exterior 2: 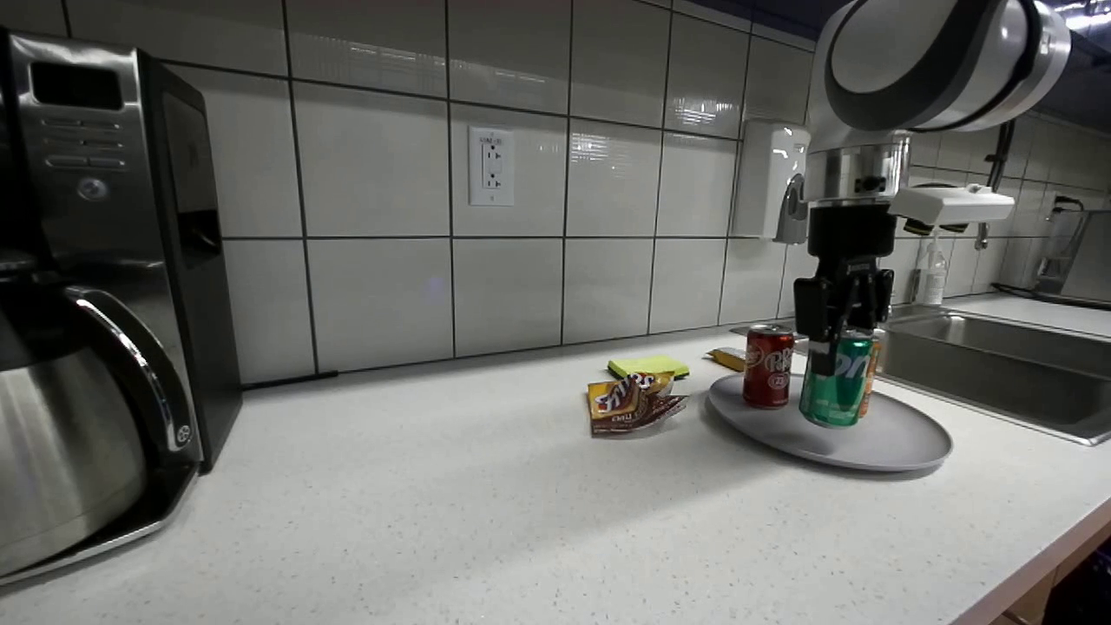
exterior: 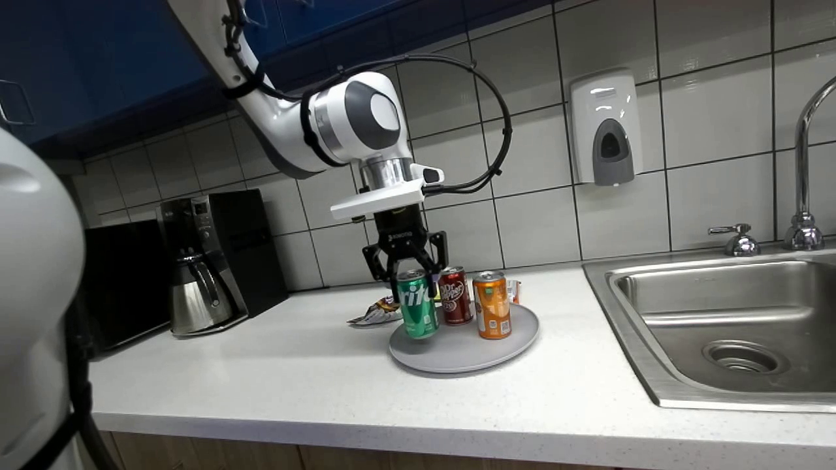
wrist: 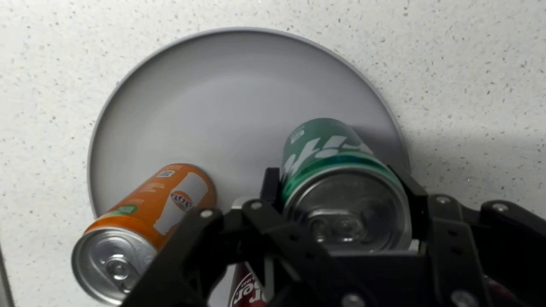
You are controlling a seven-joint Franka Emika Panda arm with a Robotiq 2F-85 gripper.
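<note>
My gripper is shut on a green Sprite can, one finger on either side near its top. The can leans slightly, low over a round grey plate. Whether its bottom touches the plate I cannot tell. Behind it stands a dark red Dr Pepper can, mostly hidden by the gripper in the wrist view. An orange Fanta can stands upright on the plate; the Sprite can largely covers it in an exterior view.
A crumpled snack wrapper and a yellow-green sponge lie beside the plate towards the wall. A steel sink is set into the counter. A coffee maker stands at the opposite end. A soap dispenser hangs on the tiles.
</note>
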